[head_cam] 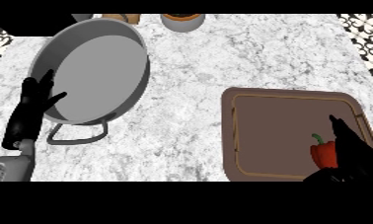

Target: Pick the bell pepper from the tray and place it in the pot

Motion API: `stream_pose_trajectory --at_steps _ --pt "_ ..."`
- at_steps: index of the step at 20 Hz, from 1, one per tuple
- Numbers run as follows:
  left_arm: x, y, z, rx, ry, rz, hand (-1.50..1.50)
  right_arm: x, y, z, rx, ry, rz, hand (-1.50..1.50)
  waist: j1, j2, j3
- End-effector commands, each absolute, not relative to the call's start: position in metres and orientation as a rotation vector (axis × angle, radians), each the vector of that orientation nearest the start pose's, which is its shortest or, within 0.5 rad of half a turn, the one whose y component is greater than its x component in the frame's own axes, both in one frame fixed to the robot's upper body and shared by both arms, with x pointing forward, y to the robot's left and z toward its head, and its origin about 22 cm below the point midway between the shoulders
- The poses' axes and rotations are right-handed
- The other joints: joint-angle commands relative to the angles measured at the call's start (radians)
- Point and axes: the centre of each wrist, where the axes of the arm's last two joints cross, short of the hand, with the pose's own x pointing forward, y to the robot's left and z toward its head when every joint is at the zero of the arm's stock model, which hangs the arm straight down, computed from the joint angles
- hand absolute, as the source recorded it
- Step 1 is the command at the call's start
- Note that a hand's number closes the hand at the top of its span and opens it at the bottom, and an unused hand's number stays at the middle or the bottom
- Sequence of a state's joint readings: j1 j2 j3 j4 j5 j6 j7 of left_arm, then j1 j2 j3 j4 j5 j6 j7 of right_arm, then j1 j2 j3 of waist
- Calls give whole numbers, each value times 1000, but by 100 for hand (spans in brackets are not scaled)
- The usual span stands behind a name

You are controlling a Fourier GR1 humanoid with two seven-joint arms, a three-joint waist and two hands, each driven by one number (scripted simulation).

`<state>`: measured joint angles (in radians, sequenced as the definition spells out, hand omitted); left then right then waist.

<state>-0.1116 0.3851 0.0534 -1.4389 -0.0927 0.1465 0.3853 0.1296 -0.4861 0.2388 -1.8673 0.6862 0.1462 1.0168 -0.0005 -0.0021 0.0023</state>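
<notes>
Bell pepper (pixel 322 153) at the tray's (pixel 277 129) four o'clock looks light, waxy-slick; right hand (pixel 351 151) beside it, fingers straight; cup its body.

The pot (pixel 94 70) sits on the tabletop (pixel 218 60), and everything else is placed from it. The tray (pixel 270 134) lies well to its right and nearer the viewer. The bell pepper (pixel 322 153) rests on the tray's right part. The right hand (pixel 350 154) is just beside the pepper, on its right. The left hand (pixel 30 109) stands at the pot's left rim. A small container (pixel 182 20) sits behind the pot, to its right.
</notes>
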Motion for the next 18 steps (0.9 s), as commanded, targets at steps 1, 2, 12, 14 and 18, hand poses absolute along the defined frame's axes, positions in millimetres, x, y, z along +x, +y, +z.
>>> stream_pose_trajectory --at_steps 1,2,12,14,18 --pt "267 338 24 511 -1167 -98 0 208 -268 51 -994 -562 649 -150 0 2 -2" --pt "268 326 20 519 -1155 -104 0 218 -260 60 -992 -552 640 -150 1 2 -2" --pt "284 332 51 533 -1163 -114 0 207 -287 34 -976 -545 633 -150 -3 2 -2" --pt "258 338 27 497 -1144 -106 0 207 -284 34 -976 -540 626 -150 0 1 -2" --pt "262 312 25 502 -1155 -100 0 221 -294 30 -1002 -644 660 150 2 1 -2"
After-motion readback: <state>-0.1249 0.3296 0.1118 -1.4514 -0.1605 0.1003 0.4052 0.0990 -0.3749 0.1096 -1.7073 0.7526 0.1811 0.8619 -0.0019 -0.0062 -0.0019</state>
